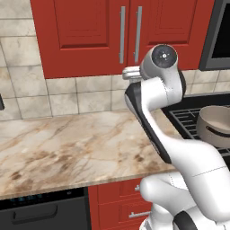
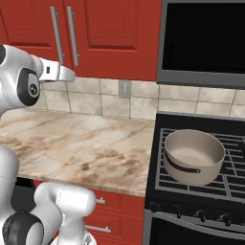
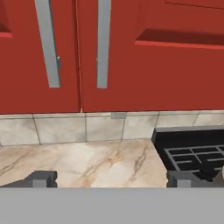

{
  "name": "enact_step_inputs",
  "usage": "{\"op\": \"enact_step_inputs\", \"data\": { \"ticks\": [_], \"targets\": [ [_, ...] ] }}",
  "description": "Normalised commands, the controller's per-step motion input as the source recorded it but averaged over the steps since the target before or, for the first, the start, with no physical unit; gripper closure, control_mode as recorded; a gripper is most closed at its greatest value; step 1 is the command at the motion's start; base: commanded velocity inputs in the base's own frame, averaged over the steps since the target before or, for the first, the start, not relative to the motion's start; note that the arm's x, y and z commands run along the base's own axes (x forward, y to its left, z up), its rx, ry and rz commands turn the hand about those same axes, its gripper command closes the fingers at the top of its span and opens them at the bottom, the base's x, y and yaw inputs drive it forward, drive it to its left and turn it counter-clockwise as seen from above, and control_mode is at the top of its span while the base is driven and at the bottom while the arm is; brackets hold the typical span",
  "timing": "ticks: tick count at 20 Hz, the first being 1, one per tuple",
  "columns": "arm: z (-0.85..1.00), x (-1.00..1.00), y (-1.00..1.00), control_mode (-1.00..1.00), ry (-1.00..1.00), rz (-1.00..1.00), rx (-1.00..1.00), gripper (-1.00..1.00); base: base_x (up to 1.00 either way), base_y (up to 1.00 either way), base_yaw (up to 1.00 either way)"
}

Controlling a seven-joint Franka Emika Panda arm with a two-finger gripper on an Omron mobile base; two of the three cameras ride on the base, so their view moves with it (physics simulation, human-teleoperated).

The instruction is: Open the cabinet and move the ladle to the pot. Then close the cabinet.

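Cabinet: the red panelled wall cabinet [image 1: 96,31] with long silver bar handles [image 3: 47,43] hung shut above the veined marble bench [image 2: 76,143].
Pot: the wide smooth beige pot [image 2: 194,155] sat on the black stove grate [image 2: 234,184] beside the bench's right edge.
Pincer: the pincer [image 3: 111,179] stood wide open, empty, facing the doors.

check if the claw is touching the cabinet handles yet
Apart. In the hand view the open claw sits a little below the handles on the cabinet.
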Motion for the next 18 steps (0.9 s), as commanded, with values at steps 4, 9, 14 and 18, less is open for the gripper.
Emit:
{"op": "enact_step_inputs", "data": {
  "ticks": [4, 9, 14, 18],
  "targets": [
    [0.23, 0.35, 0.00, -1.00, -0.19, 0.00, 0.00, -1.00, 0.00, 0.00, 0.00],
    [0.24, 0.41, 0.00, -1.00, -0.12, 0.00, 0.00, -1.00, 0.00, 0.00, 0.00],
    [0.22, 0.34, 0.00, -1.00, -0.01, 0.00, 0.00, -1.00, 0.00, 0.00, 0.00],
    [0.19, 0.28, 0.00, -1.00, 0.00, 0.00, 0.00, -1.00, 0.00, 0.00, 0.00]
  ]
}}
